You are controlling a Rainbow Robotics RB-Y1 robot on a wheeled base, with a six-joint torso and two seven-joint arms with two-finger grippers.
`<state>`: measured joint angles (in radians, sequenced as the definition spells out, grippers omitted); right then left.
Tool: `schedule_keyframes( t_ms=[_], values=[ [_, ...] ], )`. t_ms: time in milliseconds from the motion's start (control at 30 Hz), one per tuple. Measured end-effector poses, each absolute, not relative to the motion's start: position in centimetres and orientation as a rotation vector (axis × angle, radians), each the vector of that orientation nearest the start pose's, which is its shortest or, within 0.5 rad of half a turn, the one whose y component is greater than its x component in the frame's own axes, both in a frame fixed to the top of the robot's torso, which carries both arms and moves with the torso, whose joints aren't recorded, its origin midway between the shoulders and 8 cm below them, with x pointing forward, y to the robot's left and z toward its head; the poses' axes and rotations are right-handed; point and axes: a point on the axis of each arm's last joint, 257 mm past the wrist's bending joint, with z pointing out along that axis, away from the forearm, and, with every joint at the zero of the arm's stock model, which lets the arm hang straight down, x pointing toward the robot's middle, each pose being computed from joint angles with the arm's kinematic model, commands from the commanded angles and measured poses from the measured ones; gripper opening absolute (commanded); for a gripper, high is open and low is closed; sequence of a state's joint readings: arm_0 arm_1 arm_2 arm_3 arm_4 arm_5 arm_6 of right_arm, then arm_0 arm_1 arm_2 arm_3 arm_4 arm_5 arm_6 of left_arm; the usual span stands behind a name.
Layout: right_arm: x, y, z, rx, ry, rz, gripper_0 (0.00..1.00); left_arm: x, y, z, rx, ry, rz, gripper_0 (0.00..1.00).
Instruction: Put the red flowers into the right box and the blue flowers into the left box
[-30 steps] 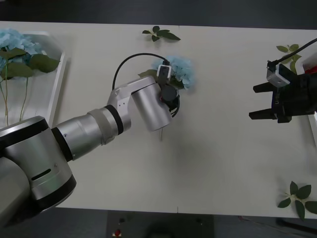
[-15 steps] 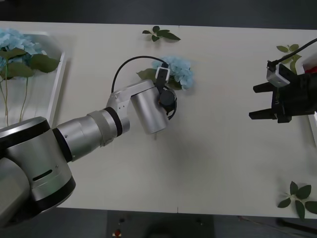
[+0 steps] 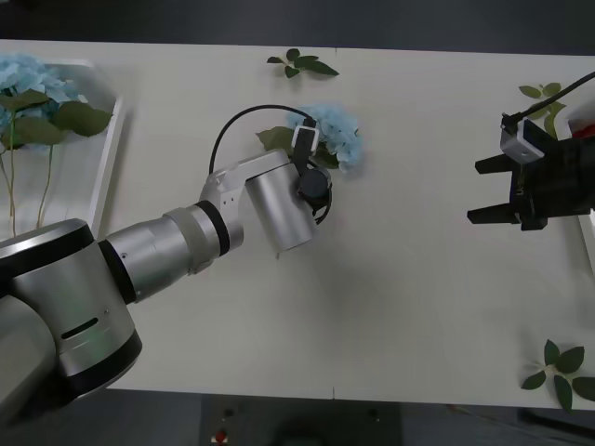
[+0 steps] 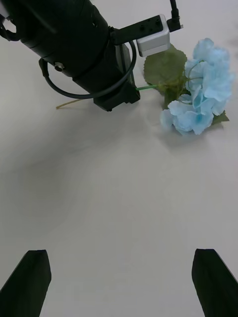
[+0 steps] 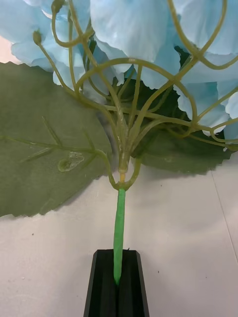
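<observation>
**Left jaws clamped on blue flower stem; right arm idle at counter edge**

Where the left wrist view looks down its own black fingers (image 5: pixel 117 292), the two are pressed together on the green stem of a blue flower (image 5: pixel 148 29), with the stem running straight up out of them. Just past the jaws the stem splits into pale green branches that fan into the light blue petals, and a large green leaf (image 5: pixel 44 148) lies flat on the counter (image 5: pixel 188 237) beside it.

From the front view, the left gripper (image 3: pixel 314 182) sits near the middle of the counter, toward its far side, and the blue bloom (image 3: pixel 337 132) lies just beyond it on the surface. The right wrist view shows the same bloom (image 4: pixel 203 94) resting on the counter, its stem leading into the dark body of the left gripper (image 4: pixel 121 99).

The right gripper (image 3: pixel 483 190) hangs above the counter's right side, well apart from the flower. Its jaws stand wide open and hold nothing; its two dark fingers (image 4: pixel 32 282) show at the corners of its own wrist view with bare counter between them.

The left box (image 3: pixel 104 163) lies at the counter's far left and already contains blue flowers (image 3: pixel 28 79) with green leaves and long stems. A white tray edge with something red on it (image 3: pixel 586 116) shows partly at the right border. Loose leaf sprigs lie at the far edge (image 3: pixel 302 64), beside the right gripper (image 3: pixel 544 98) and at the near right corner (image 3: pixel 561 370).
</observation>
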<state>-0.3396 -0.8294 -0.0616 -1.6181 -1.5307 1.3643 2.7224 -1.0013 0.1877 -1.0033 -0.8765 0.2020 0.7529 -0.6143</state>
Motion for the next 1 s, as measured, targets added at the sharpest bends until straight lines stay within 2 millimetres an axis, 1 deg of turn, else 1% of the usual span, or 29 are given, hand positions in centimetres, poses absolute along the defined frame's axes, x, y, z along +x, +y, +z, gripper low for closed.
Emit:
schedule_keyframes(
  t_ms=[100,200,333,400,500,567,700,867,1000],
  values=[
    [46.1,-24.0,-16.2,-1.406,1.781,0.38,0.83,61.9,-0.1,-29.4,0.303,2.228,-0.044,0.0],
    [46.1,-24.0,-16.2,-1.406,1.781,0.38,0.84,61.9,-0.5,-28.7,0.311,2.217,-0.057,0.0],
    [46.1,-24.0,-16.2,-1.406,1.782,0.38,0.83,60.5,-0.9,-27.9,0.281,2.271,-0.12,0.0],
    [46.1,-24.0,-16.2,-1.406,1.781,0.38,0.83,60.0,-1.0,-26.8,0.312,2.283,-0.128,0.0],
    [46.1,-24.0,-16.2,-1.406,1.782,0.38,0.83,59.4,-0.7,-24.5,0.388,2.274,-0.132,0.0],
    [46.1,-24.0,-16.2,-1.406,1.782,0.38,0.83,59.0,0.0,-23.0,0.391,2.281,-0.157,0.0],
    [46.1,-24.0,-16.2,-1.406,1.782,0.38,0.83,57.9,2.0,-21.1,0.319,2.345,-0.218,0.0],
    [46.1,-24.0,-16.2,-1.406,1.782,0.38,0.83,56.6,5.3,-18.3,0.382,2.378,-0.195,0.0],
    [46.1,-24.0,-16.2,-1.406,1.782,0.38,0.83,55.3,8.4,-15.2,0.369,2.407,-0.266,0.0]
  ],
)
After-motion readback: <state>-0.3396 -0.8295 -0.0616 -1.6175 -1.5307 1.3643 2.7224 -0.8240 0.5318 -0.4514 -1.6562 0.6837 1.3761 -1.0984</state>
